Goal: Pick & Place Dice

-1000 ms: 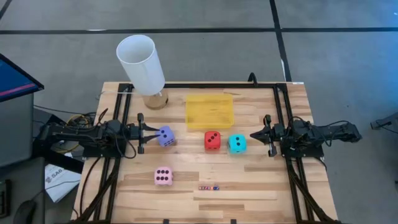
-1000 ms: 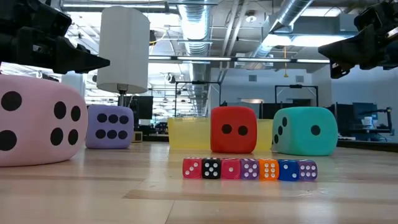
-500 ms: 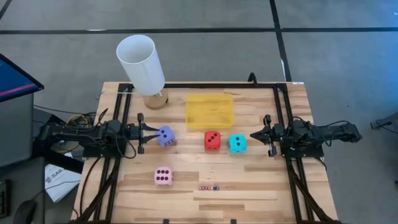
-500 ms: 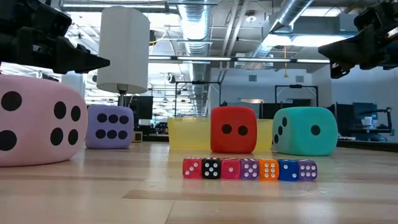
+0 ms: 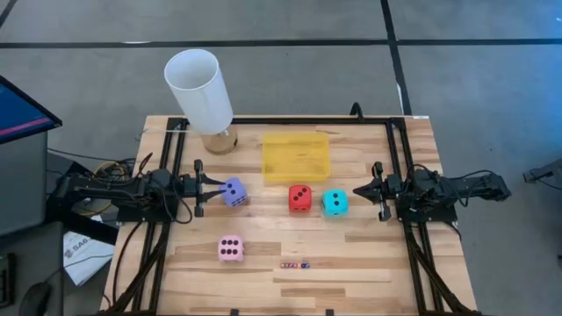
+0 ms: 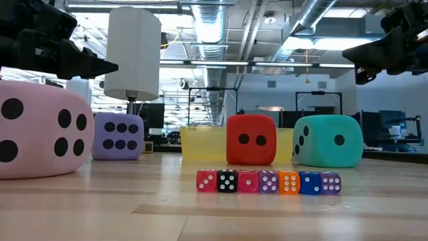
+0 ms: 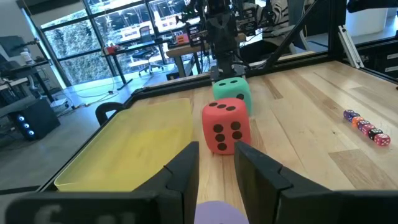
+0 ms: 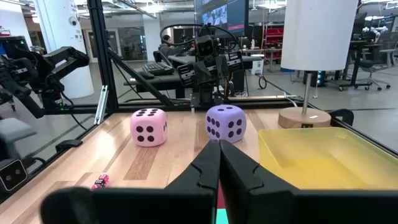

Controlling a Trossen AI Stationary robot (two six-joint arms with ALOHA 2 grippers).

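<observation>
The purple die (image 5: 234, 192) sits left of table centre, just off the left gripper (image 5: 211, 188), whose fingers stand slightly apart, holding nothing. The red die (image 5: 299, 197) and cyan die (image 5: 335, 203) lie side by side at centre; the right gripper (image 5: 360, 190), at three o'clock, has its fingers together. The pink die (image 5: 230, 248) lies at seven o'clock with open wood around it. A yellow tray (image 5: 297, 157) is at twelve o'clock. No writing is readable on the table.

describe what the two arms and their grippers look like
Both arms are black, built of chunky jointed segments with black cables trailing off their outer ends. The left gripper and right gripper each end in two flat, dark, tapering fingers on a crossbar. No markings can be made out.
</observation>
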